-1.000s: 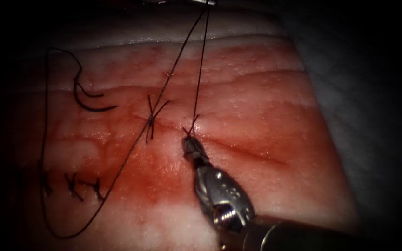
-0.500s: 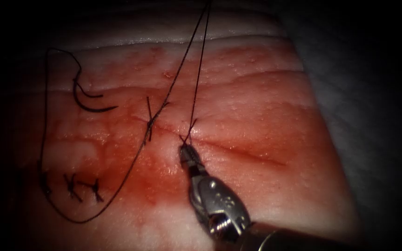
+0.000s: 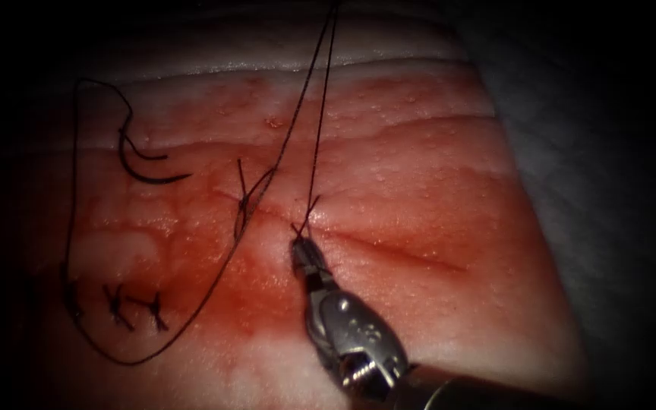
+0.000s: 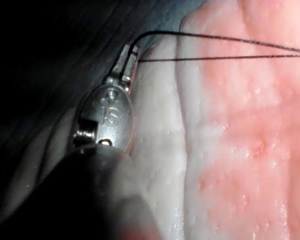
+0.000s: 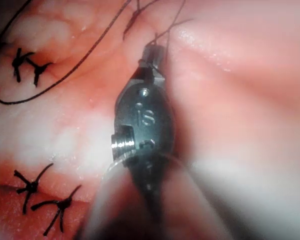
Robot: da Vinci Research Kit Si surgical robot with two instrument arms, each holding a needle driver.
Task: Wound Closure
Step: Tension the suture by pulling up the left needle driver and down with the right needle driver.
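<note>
Red-stained tissue (image 3: 419, 197) carries a cut (image 3: 389, 247) running across its middle. Your right tool (image 3: 301, 247) has its jaws closed on a short thread end at the knot (image 3: 304, 220) on the cut. Your left tool (image 4: 126, 62), at the tissue's pale far edge, has its jaws closed on the thread (image 3: 320, 114), two strands of which run taut up from the cut. Your curved needle (image 3: 149, 171) lies free on the tissue, left of the knot, held by neither tool. Finished stitches (image 3: 115, 304) sit further left.
</note>
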